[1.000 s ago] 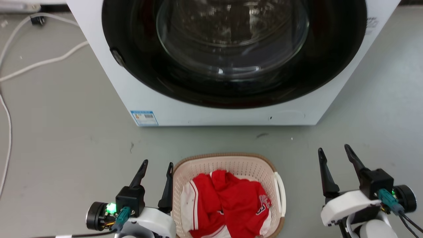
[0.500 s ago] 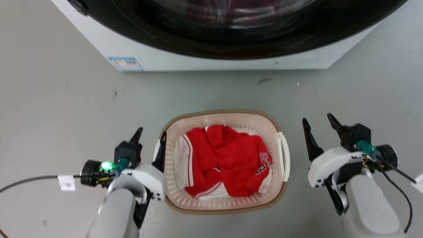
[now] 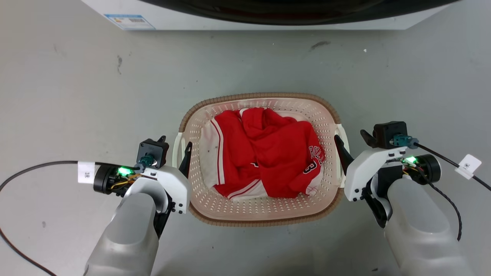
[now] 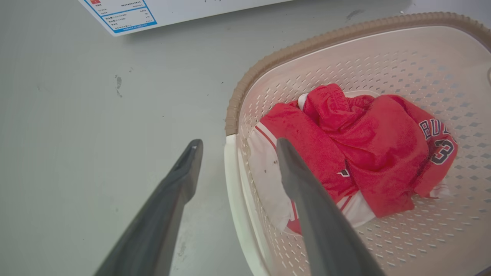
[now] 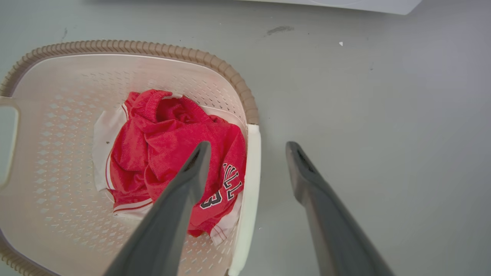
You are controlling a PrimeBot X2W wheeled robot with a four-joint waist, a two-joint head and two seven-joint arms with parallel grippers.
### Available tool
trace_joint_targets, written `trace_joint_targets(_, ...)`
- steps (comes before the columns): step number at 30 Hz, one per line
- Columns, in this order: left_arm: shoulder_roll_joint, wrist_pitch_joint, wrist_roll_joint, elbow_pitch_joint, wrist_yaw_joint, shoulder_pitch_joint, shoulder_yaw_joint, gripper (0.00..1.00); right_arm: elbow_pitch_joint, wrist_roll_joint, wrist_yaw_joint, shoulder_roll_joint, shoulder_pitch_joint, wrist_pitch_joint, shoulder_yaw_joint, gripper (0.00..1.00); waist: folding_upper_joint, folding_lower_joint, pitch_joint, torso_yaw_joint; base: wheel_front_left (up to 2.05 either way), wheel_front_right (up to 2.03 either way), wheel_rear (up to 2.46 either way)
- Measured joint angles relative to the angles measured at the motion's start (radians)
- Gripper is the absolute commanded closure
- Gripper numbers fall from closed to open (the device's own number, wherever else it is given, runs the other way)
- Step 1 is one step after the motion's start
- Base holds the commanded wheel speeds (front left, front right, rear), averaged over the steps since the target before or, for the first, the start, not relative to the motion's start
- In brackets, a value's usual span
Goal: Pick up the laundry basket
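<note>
The laundry basket sits on the grey floor, cream-pink and perforated with a brown rim, holding red and white clothes. My left gripper is open and straddles the basket's white left handle, one finger outside and one inside the wall. In the left wrist view that handle lies between the fingers of the left gripper. My right gripper is open astride the white right handle. In the right wrist view that handle runs up between the fingers of the right gripper.
The white washing machine with a blue label stands just beyond the basket. A black cable trails over the floor from my left wrist, and another with a white tag from my right.
The head camera has tilted down, so the basket sits higher in view. Both grippers have closed in on the basket; the right one moved left until it straddles the right handle.
</note>
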Motion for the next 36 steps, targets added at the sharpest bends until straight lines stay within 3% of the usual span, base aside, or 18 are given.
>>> trace_joint_targets(17, -0.004, 0.013, -0.036, 0.257, -0.021, -0.184, -0.065, 0.0, 0.225, 0.007, 0.0, 0.0, -0.142, 0.043, 0.03, 0.0, 0.0, 0.0, 0.118, 0.02, 0.0, 0.0, 0.0)
trace_joint_targets(36, -0.002, 0.089, -0.194, 0.291, -0.022, -0.249, -0.244, 0.0, 0.327, 0.029, 0.0, 0.0, -0.244, 0.065, 0.058, 0.0, 0.0, 0.0, 0.192, 0.033, 0.0, 0.0, 0.0)
